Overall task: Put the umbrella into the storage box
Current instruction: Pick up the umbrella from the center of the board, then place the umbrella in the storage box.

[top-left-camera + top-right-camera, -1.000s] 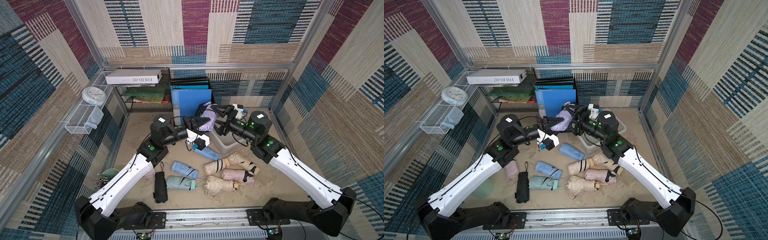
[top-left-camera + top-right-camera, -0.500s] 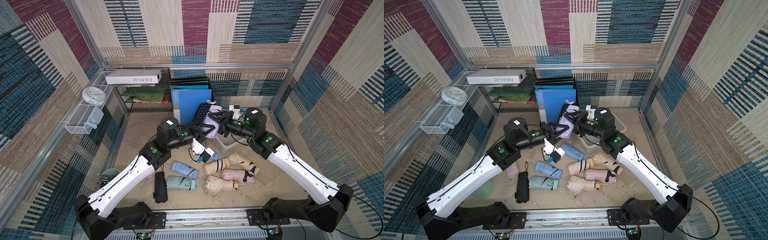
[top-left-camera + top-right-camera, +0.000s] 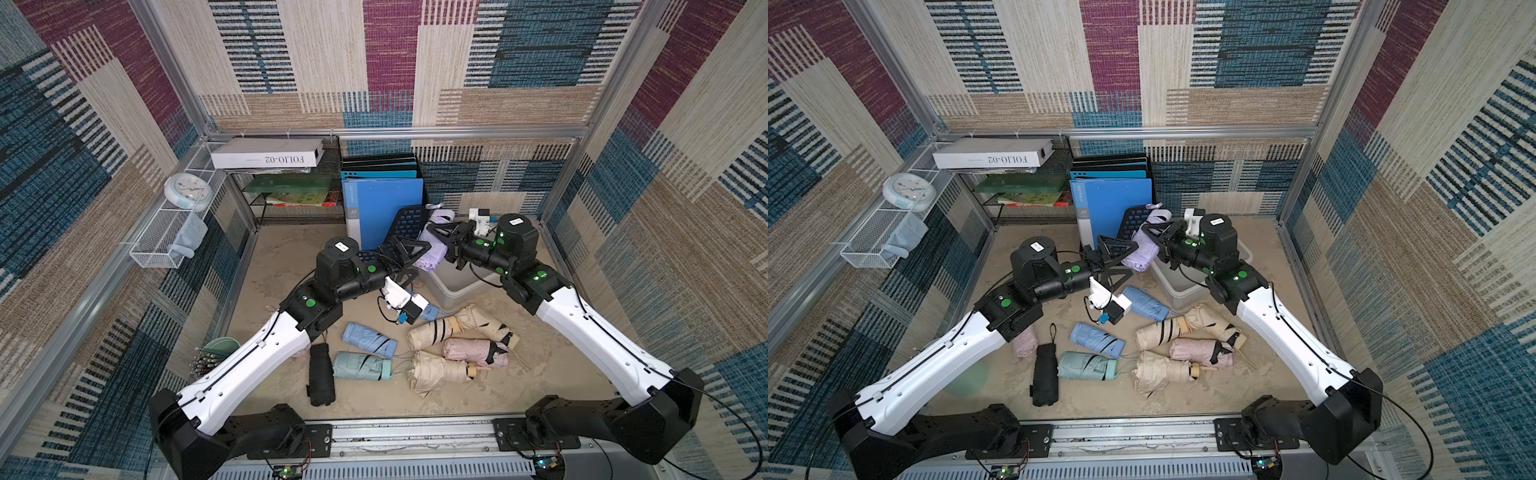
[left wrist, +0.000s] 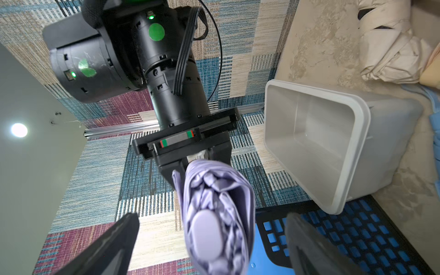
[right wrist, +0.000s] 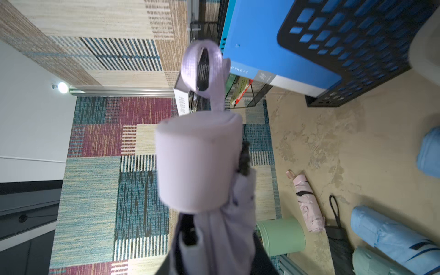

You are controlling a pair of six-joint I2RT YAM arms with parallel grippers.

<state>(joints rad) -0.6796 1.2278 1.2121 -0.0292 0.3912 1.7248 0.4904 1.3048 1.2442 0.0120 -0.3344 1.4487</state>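
Front edge of desk (image 3: pixel 540 386), middle: black umbrella (image 3: pixel 321 376), teal umbrella (image 3: pixel 360 365) and beige umbrella (image 3: pixel 436 372) lie flat side by side, the black one running front to back. Just behind: blue umbrella (image 3: pixel 368 338), pink umbrella (image 3: pixel 473 352) and two more beige ones, bunched, some touching. Mint cup (image 3: pixel 222 345) at left edge, partly hidden by left arm. Further back both arms meet over desk centre. Left pincer (image 3: pixel 1133 257) wide open, its fingers (image 4: pixel 107 250) either side of lilac umbrella (image 3: pixel 1144 255) with a clear gap each side in the left wrist view, not touching. Right pincer (image 4: pixel 197 163) clamped on lilac umbrella near its strap end, holding it in the air, other end toward left pincer. Lilac umbrella is not in box (image 3: pixel 453 284), it hangs by the box's left rim. Box sits on desk toward back right, open side up, partly under right arm. Behind: file holder (image 3: pixel 409 220) and blue folder (image 3: pixel 382 208) at back edge; white case (image 3: pixel 266 153) on rack at back left corner; clock (image 3: pixel 188 191) on wire basket (image 3: pixel 160 241) at left wall
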